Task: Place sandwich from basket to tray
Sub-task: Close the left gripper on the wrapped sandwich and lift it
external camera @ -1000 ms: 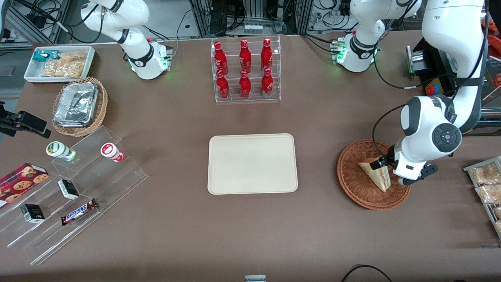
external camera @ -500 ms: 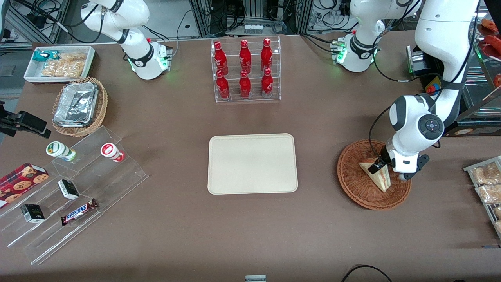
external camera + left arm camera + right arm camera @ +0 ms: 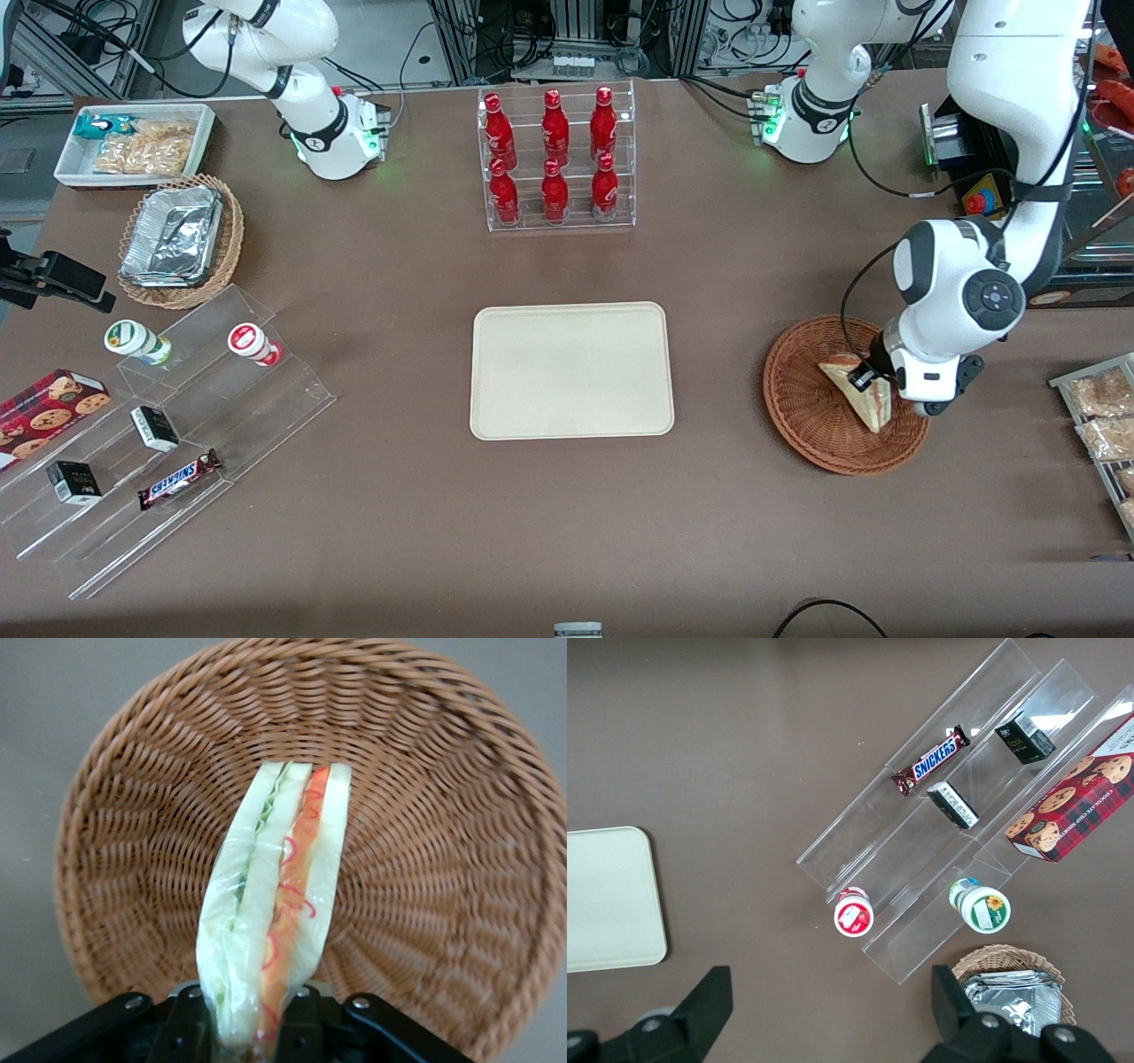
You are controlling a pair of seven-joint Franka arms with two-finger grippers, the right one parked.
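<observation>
Your end effector (image 3: 864, 378) is over the basket (image 3: 802, 416), and its two fingers (image 3: 186, 1028) are closed on the sandwich (image 3: 858, 393), one finger on each bread face. In the left wrist view you see the sandwich (image 3: 275, 912) standing on edge between the fingers, with its cut side to the camera: white bread, green filling on one side and pink-red filling on the other, all under clear wrap. The basket (image 3: 443, 815) fills the view under it. From the front view, you cannot tell if the sandwich touches the weave or is a little above it; it is inside the rim of the basket, near the middle.

The tray (image 3: 571, 370) lies flat in the middle of the surface, well apart from the basket, toward the parked arm's end from it. Nothing lies on the tray. In the right wrist view you see only one end of the tray (image 3: 607, 899), with two of its corners.

Farther from the front camera than the tray, a clear rack holds red bottles (image 3: 555, 155). Toward the parked arm's end you find a clear stepped stand (image 3: 190, 425) with a Snickers bar (image 3: 177, 479) and small boxes, a lighter basket with foil containers (image 3: 177, 237), and a white bin of snack packets (image 3: 135, 144).
</observation>
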